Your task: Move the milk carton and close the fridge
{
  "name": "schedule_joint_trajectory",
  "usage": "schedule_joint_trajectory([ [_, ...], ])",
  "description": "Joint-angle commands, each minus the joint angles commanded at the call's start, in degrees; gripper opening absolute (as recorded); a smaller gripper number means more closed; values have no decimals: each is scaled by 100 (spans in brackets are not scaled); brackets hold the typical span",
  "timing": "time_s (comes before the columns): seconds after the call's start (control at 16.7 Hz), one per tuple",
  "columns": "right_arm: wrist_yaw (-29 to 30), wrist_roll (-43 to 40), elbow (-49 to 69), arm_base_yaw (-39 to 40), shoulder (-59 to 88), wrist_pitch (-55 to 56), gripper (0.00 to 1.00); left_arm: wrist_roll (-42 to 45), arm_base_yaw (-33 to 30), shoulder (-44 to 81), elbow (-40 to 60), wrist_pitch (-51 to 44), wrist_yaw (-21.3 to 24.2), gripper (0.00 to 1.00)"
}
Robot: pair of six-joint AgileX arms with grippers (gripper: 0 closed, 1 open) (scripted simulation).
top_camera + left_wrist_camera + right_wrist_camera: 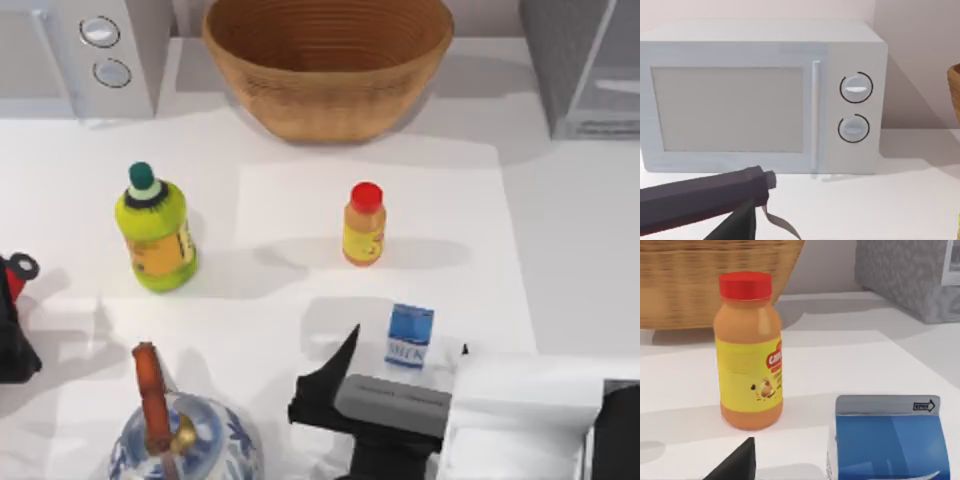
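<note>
reach step: right gripper (405,352) sits at 6 o'clock on the table (560,250), fingers spread wide, carton (410,336) standing between them. next it needs to close on it. fridge (585,65) waits at 1 o'clock.

Two AgileX arms — dark claws, pale casing

The right claw (400,345) has black pointed fingers on a grey bar and a white boxy wrist; the left claw (15,320) is black.

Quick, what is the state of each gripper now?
Left gripper: parked at the table's left edge, cannot be told.
Right gripper: open around the milk carton, not holding it yet.
</note>
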Motion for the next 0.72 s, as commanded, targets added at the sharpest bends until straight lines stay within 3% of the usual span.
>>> schedule_joint_trajectory([
  [0.3,-87,-80,4,-94,2,72,100,0,0,0,0,0,0,100],
  [0.72,-709,-746,156,-716,248,842,100,0,0,0,0,0,0,100],
])
